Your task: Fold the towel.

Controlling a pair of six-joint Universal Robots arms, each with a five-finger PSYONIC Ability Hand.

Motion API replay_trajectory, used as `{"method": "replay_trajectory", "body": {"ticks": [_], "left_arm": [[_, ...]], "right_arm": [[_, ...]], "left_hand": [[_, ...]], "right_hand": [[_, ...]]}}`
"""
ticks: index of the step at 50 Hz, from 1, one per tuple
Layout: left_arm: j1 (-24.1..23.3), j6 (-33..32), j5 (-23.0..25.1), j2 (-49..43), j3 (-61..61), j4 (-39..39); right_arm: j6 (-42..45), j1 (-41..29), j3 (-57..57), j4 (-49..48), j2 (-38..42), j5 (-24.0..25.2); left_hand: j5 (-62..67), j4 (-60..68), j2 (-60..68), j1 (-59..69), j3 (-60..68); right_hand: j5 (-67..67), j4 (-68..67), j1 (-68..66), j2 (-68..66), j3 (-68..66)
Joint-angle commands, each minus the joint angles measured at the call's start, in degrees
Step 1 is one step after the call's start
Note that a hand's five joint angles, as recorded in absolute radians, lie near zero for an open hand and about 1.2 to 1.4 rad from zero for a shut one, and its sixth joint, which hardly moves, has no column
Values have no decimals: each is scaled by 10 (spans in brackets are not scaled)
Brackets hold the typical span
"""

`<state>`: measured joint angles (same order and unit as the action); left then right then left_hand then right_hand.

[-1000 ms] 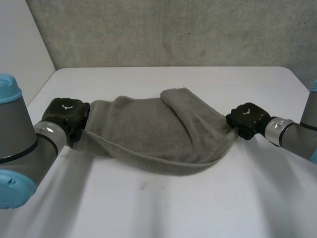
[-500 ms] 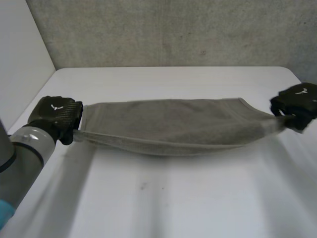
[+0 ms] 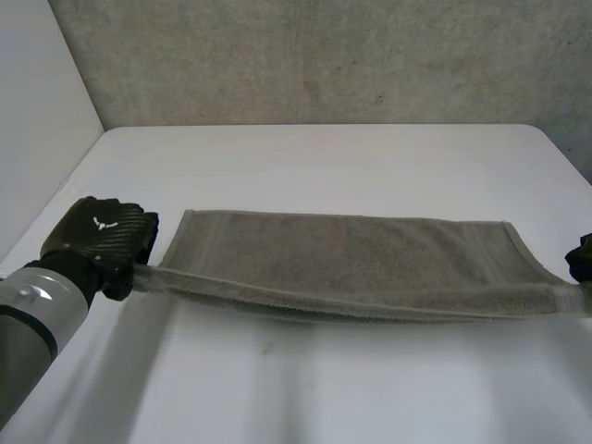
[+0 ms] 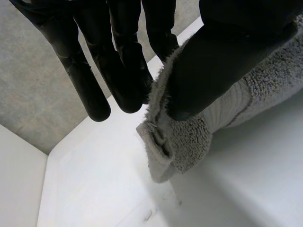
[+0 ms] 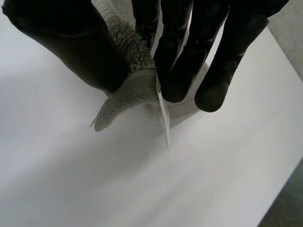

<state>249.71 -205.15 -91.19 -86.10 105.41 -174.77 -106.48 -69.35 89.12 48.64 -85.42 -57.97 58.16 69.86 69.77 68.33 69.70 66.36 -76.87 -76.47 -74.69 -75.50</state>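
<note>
The grey towel (image 3: 351,264) lay stretched left to right across the white worktop (image 3: 324,157), its near edge held taut, the left hand (image 3: 100,242) and right hand (image 3: 581,259) each pinching a near corner between thumb and fingers.

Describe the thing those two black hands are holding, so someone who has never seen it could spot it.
On the white table, before the concrete wall, a long grey strip stretches from side to side. It is the towel, fuzzy terry cloth, pinched at one end corner by the left hand and at the other by the right hand. Unlike the hard black hands, it is soft and grey.
</note>
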Motion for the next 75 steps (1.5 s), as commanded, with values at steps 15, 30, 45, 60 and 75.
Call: {"method": "replay_trajectory", "body": {"ticks": [15,30,45,60,75], "left_arm": [[-7,-9,-3,-378,-341,-30],[-11,-9,-18,-550,-552,-26],[-12,-3,-21,-576,-609,-28],[-14,31,-15,-466,-505,-28],[-23,38,-10,-358,-290,-92]], "right_arm": [[-210,-142,-261,-134,325,-97],[-279,-198,-492,-144,483,-163],[-349,-218,-637,-143,537,-170],[-399,-192,-502,-164,392,-109],[-322,-127,-58,-381,202,-57]], "left_hand": [[118,101,102,117,103],[118,101,102,117,103],[-582,-599,-598,-583,-597],[-582,-599,-598,-583,-597],[-582,-599,-598,-583,-597]], "right_hand": [[36,-31,-35,-53,-45],[36,-31,-35,-53,-45],[-664,669,665,647,655],[-664,669,665,647,655],[-653,658,654,636,644]]}}
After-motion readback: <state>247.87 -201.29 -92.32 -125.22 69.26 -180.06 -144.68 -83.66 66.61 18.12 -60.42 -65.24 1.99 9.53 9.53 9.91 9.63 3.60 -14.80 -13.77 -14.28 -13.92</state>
